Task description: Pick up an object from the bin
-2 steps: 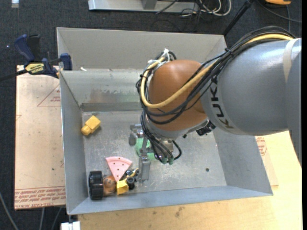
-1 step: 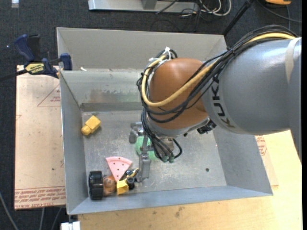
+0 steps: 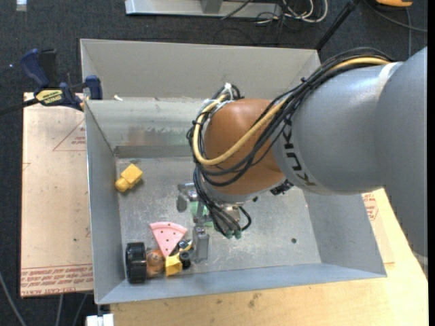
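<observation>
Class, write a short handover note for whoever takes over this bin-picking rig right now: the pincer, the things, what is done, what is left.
Pincer: low in the bin, front left, just right of a pink wedge and beside a small yellow piece. Whether it grips anything cannot be told.
Things: a black wheel and a brown ball lie in the front-left corner; a yellow block lies apart, further back on the left.
Done: the arm is down by the cluster.
Left: grip one thing and lift it out.

The gripper (image 3: 200,243) sits low in the grey bin (image 3: 102,216) — just beside a pink wedge (image 3: 167,233).
</observation>
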Controlling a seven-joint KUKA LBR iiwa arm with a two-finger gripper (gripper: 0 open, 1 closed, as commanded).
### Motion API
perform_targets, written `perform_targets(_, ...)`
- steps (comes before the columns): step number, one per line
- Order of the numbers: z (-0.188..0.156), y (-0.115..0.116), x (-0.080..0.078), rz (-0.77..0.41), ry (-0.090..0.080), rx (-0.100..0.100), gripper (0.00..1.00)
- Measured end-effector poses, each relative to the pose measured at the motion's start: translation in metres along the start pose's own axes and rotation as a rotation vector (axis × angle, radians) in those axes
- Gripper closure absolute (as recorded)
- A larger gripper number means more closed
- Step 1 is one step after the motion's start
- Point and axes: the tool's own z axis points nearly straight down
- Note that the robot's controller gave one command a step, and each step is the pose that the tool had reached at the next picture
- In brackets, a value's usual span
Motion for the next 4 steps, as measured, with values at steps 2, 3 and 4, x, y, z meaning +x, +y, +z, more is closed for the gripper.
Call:
perform_targets(2,0.088,0.01,0.004,-0.3,0.0,0.0,0.0)
perform_targets(3,0.089,0.02,0.003,-0.236,0.002,-0.004,1.0)
perform_targets(4,0.089,0.017,0.002,-0.207,0.001,-0.005,1.0)
